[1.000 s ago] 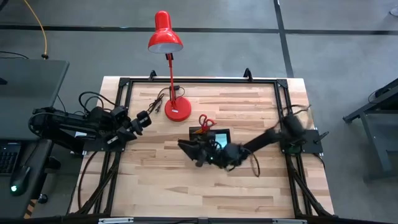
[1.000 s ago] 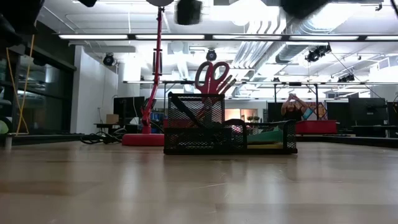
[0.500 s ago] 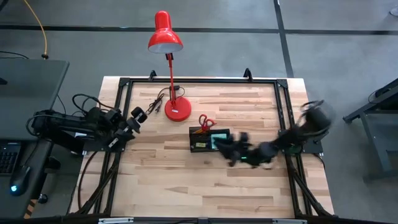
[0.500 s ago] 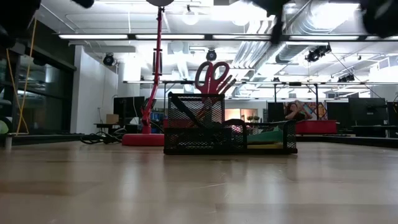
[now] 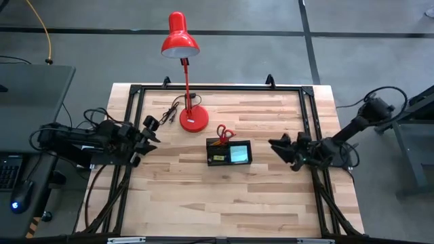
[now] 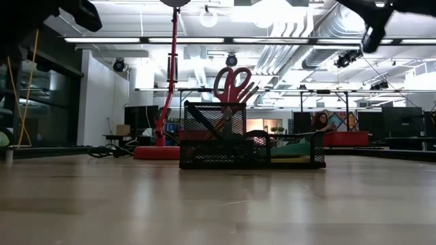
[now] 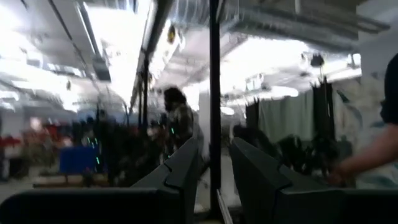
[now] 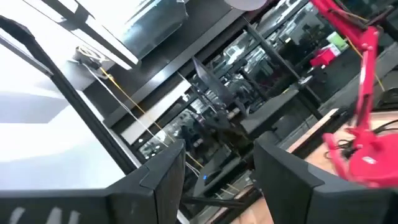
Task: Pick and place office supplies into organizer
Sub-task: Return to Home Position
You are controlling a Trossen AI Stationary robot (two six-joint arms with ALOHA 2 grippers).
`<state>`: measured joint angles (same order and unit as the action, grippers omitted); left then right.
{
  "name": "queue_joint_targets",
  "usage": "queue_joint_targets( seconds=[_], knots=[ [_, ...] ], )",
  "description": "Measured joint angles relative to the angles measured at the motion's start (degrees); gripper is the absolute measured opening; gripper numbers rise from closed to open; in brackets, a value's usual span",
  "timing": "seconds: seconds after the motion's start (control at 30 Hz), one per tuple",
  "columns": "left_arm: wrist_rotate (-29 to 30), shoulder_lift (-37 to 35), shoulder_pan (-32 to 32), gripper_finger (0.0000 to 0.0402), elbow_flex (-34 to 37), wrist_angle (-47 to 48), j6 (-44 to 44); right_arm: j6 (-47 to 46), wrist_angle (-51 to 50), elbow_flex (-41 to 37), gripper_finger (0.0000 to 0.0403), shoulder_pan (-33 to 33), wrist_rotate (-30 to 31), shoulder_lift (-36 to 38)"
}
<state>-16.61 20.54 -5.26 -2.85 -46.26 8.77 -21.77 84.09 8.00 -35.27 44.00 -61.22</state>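
Table (image 5: pixel 224 196): pale wood planks in a black frame, carrying the lamp and everything below.
Lamp (image 5: pixel 194 119): red, with a round base, a thin stem and a cone shade; it stood toward the table's far edge.
Left gripper (image 5: pixel 152 130): hung off to the side of the lamp base, opposite the side where the organizer stood, near the table's edge. Its two fingers (image 7: pixel 183 171) stood apart with nothing between them.
Right gripper (image 5: pixel 279 149): well away from the lamp, beyond the organizer and near the opposite table edge. Its fingers (image 8: pixel 163 177) were likewise spread and empty.
Organizer (image 5: pixel 229 152): a low black mesh tray sitting near the lamp base, on its near-right side and not touching it. In the low view (image 6: pixel 252 146) the end nearer the lamp rose as a taller cup and the other end was a shallow bin.
Scissors (image 6: pixel 232 83): red loop handles stood up out of the taller cup, on the lamp side.
Cord (image 5: pixel 173 112): black, lying just beside the lamp base, on the side away from the organizer.
Teal pad (image 5: pixel 240 154): a square lying flat in the shallow bin, the end farther from the lamp.
Yellow item (image 5: pixel 217 158): a small speck in the compartment nearer the lamp; too small to tell what it was.
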Motion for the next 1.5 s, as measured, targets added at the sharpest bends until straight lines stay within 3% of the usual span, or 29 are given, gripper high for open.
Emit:
queue_joint_targets(
  seconds=[0.23,0.33,0.47,0.6,0.73,0.8,0.93,1.1,1.23,1.37,1.5],
  knots=[
    [-0.5,-5.7,0.0,0.0088,0.0,0.0,-9.6,3.5,1.1,-7.6,0.0185,-1.6,2.1,10.3],
    [-0.1,-8.4,0.0,0.0088,0.0,0.6,-13.0,6.6,-3.3,-7.4,0.0186,-3.5,4.4,14.3],
    [0.1,-11.3,0.0,0.0088,-0.1,7.9,-16.0,14.7,-5.1,-7.5,0.0186,-5.9,4.8,18.1],
    [4.1,-14.1,0.0,0.0088,0.0,13.9,-17.2,22.1,-7.0,-7.5,0.0184,-10.0,10.3,21.8],
    [6.1,-17.1,0.0,0.0088,-0.1,16.0,-21.8,23.8,-11.6,-7.5,0.0181,-14.4,16.2,25.0],
    [8.8,-19.2,0.0,0.0088,0.3,17.5,-21.6,23.8,-12.6,-7.5,0.0182,-15.1,14.8,26.6],
    [11.7,-20.1,0.0,0.0088,2.4,16.3,-19.5,19.1,-17.1,-7.5,0.0186,-13.8,4.0,27.9],
    [12.6,-20.1,0.0,0.0088,2.4,18.0,-20.3,14.7,-20.7,-7.5,0.0184,-10.2,-0.5,28.1],
    [13.7,-20.2,0.0,0.0088,2.3,18.6,-20.7,22.4,-19.8,-7.5,0.0185,-9.3,-1.1,31.3],
    [14.4,-20.2,0.0,0.0088,2.3,19.8,-18.6,28.0,-21.9,-7.5,0.0186,-9.1,-2.0,39.4],
    [13.7,-20.2,0.0,0.0088,2.3,20.8,-18.5,24.9,-35.3,-7.5,0.0186,-8.7,-0.4,49.0]
  ],
)
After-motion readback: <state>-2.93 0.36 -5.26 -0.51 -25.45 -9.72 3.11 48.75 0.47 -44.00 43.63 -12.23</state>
